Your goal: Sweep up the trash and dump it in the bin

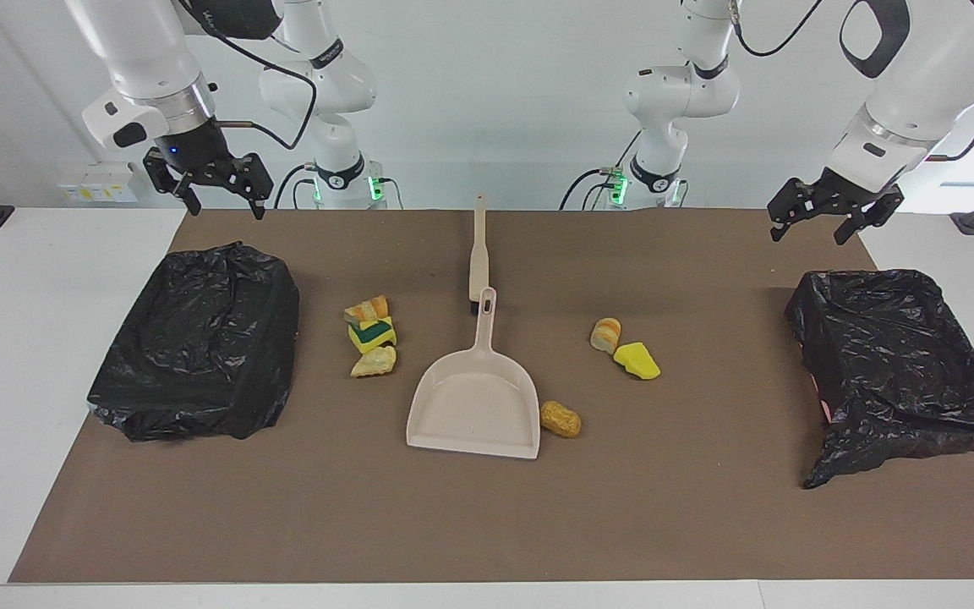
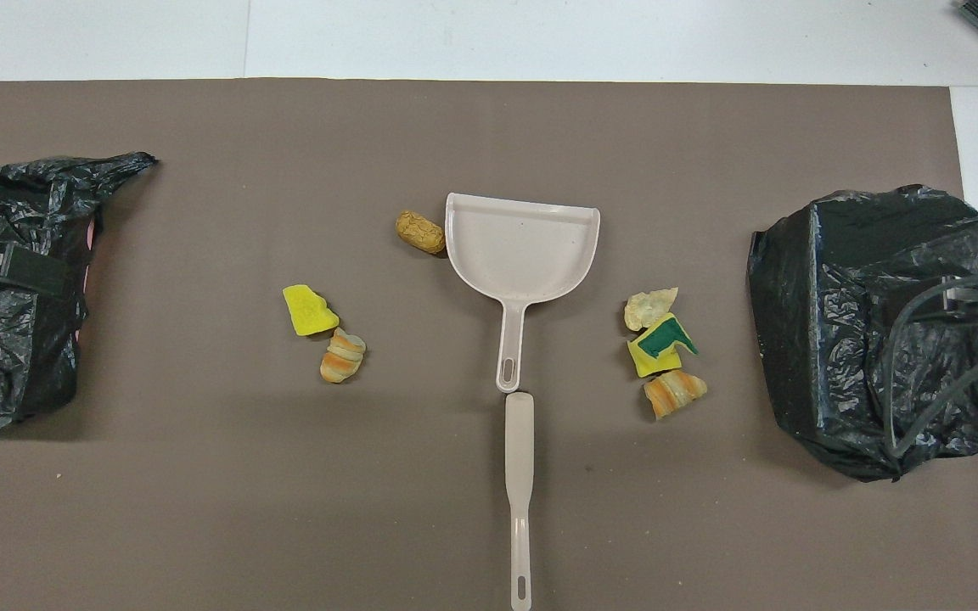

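The trash lies in two loose groups on the brown mat. A striped bread chunk point(image 1: 366, 309), a yellow-green sponge point(image 1: 372, 334) and a pale tan chunk point(image 1: 374, 362) lie toward the right arm's end. A bread chunk point(image 1: 606, 334) and a yellow sponge point(image 1: 637, 360) lie toward the left arm's end, and a tan lump point(image 1: 560, 419) touches the beige dustpan point(image 1: 474, 402). One black-bagged bin point(image 1: 199, 338) stands at the right arm's end and another bin point(image 1: 893, 364) at the left arm's end. My right gripper point(image 1: 225, 199) hangs open and empty above its bin. My left gripper point(image 1: 825, 227) hangs open and empty above the other bin.
The beige brush point(image 1: 478, 254) lies in line with the dustpan's handle, nearer to the robots than the pan. The pan's mouth faces away from the robots. White table point(image 1: 30, 296) borders the mat at both ends.
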Available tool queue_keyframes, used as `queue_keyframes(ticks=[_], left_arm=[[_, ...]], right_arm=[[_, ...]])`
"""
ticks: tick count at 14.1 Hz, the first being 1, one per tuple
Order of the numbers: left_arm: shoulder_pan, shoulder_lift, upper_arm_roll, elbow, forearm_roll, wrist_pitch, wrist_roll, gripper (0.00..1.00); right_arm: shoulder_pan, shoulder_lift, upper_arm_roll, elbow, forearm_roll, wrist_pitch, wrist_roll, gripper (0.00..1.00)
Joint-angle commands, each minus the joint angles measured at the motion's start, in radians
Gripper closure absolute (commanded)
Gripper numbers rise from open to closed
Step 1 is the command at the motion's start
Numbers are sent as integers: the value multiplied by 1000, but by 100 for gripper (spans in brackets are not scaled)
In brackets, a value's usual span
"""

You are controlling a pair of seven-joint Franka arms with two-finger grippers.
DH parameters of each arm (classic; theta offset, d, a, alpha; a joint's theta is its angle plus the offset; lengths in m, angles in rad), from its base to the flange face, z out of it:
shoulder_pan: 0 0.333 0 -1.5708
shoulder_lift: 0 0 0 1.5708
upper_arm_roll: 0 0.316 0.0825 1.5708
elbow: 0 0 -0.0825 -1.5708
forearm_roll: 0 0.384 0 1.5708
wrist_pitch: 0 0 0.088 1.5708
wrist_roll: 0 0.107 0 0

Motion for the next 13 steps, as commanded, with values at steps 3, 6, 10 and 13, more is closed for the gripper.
queue_keyframes(ticks=[3, 6, 10, 13], left_arm=[[-3, -32, -2, -29, 6, -28, 3, 0], [-12, -40, -2, -43, 6, -28, 3, 0], [-9, -55, -2, -64, 6, -21, 5, 0], [-7, -58, -2, -72, 4, -19, 5, 0]], right_arm=[[-9, -25, 8, -30, 17, 22, 5, 0], [-9, -27, 8, -33, 17, 17, 3, 0], [-9, -27, 8, -33, 17, 25, 8, 0], [-9, -27, 8, -33, 18, 26, 9, 0]])
